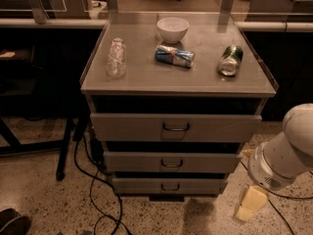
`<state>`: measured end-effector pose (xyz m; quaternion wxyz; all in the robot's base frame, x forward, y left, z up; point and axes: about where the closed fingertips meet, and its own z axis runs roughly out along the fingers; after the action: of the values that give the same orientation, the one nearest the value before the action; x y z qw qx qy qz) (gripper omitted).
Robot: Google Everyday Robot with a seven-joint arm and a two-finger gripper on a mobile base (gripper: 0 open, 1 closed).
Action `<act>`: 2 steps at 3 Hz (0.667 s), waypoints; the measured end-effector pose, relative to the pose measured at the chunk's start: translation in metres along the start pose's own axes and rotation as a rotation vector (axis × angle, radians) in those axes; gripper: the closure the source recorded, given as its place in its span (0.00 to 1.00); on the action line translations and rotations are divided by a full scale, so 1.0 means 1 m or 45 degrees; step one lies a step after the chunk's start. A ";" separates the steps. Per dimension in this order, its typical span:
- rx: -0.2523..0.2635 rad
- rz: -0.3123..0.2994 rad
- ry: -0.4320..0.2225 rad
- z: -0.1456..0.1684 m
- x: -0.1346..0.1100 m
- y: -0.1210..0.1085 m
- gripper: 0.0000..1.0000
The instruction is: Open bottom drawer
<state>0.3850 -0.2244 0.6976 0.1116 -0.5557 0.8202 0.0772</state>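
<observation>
The bottom drawer (168, 185) is the narrowest, shortest grey front at the foot of the cabinet, with a small dark wire handle (170, 186) at its centre. It looks shut. Above it sit the mid-sized drawer (171, 162) and the widest top drawer (175, 127). My gripper (249, 204) hangs low at the right, beside the cabinet's lower right corner and just above the floor. Its pale yellow fingers (253, 199) point down, apart from the drawer. The white arm (286, 155) rises behind it.
On the cabinet top (146, 75) are a clear plastic bottle (116, 58), a white bowl (172, 29), a lying blue can (174, 56) and a lying green can (230, 60). Cables (93, 180) trail on the speckled floor at left. A dark table leg (66, 148) stands left.
</observation>
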 end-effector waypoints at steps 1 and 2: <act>-0.063 0.046 0.005 0.042 0.019 0.002 0.00; -0.116 0.084 -0.058 0.099 0.042 -0.011 0.00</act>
<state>0.3895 -0.2412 0.5911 0.1022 -0.5308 0.8310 0.1309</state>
